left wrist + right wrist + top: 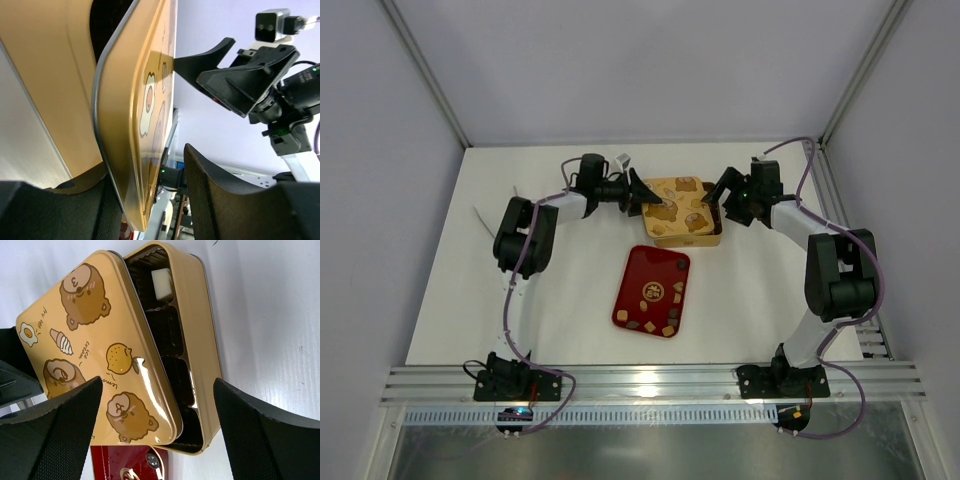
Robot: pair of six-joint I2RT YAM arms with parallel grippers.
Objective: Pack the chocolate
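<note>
The chocolate (667, 329) lies as several small tan and dark pieces on the red tray (638, 268). One cream chocolate (161, 282) sits in a dark compartment of the gold tin (200, 315). The bear-printed lid (95, 350) rests askew on the tin (690, 240), leaving one row of compartments uncovered. My left gripper (645, 200) stands open with the lid's left edge (150, 100) between its jaws and a gap to one finger (225, 200). My right gripper (157, 385) is wide open, straddling the tin's right end (712, 207) without touching it.
The red tray (125, 462) lies just in front of the tin. White tabletop (560, 290) surrounds both. Cage posts and walls stand at the back and sides. Both arms reach in from either side of the tin.
</note>
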